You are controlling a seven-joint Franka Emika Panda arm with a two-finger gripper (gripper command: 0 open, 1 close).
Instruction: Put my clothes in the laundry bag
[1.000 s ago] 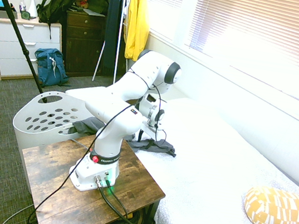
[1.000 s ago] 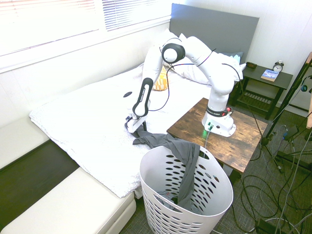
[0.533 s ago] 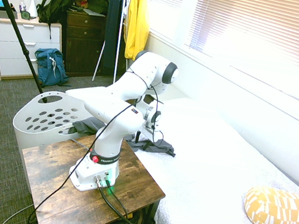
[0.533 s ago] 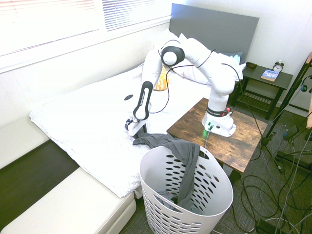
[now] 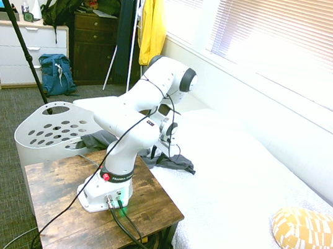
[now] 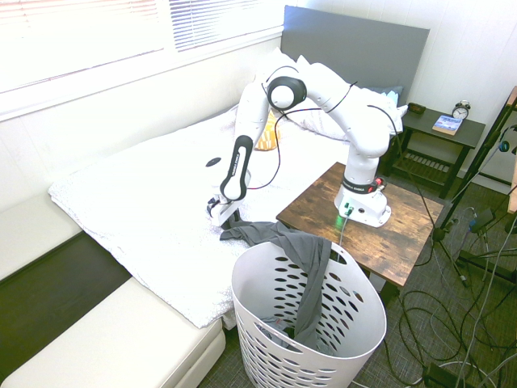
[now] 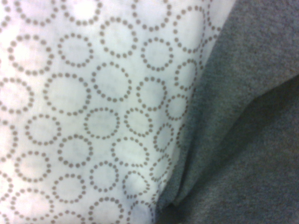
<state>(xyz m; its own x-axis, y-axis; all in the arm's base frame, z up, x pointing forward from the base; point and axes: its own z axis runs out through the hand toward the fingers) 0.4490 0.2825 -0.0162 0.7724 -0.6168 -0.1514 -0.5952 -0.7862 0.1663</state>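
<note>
My dark grey clothes (image 6: 305, 249) trail from the edge of the bed over the rim of the white laundry bag (image 6: 355, 323), and one end hangs down inside it. The other end lies bunched on the white bed (image 6: 137, 202). My gripper (image 6: 221, 217) points down onto that bunched end, right at the fabric. From the other side the gripper (image 5: 161, 152) sits low over the grey cloth (image 5: 176, 162), with the basket (image 5: 45, 138) beside the bed. The wrist view shows grey fabric (image 7: 243, 130) lying on the circle-patterned sheet (image 7: 93, 116).
A yellow patterned pillow (image 5: 313, 234) lies further up the bed. A yellow jacket (image 5: 151, 22) hangs by the window, and a blue backpack (image 5: 55, 73) leans against the drawers. A dark nightstand (image 6: 440, 129) stands beside the headboard.
The arm has come down and slightly toward the bed's edge, bringing the gripper onto the garment's end. The garment and basket lie as before.
</note>
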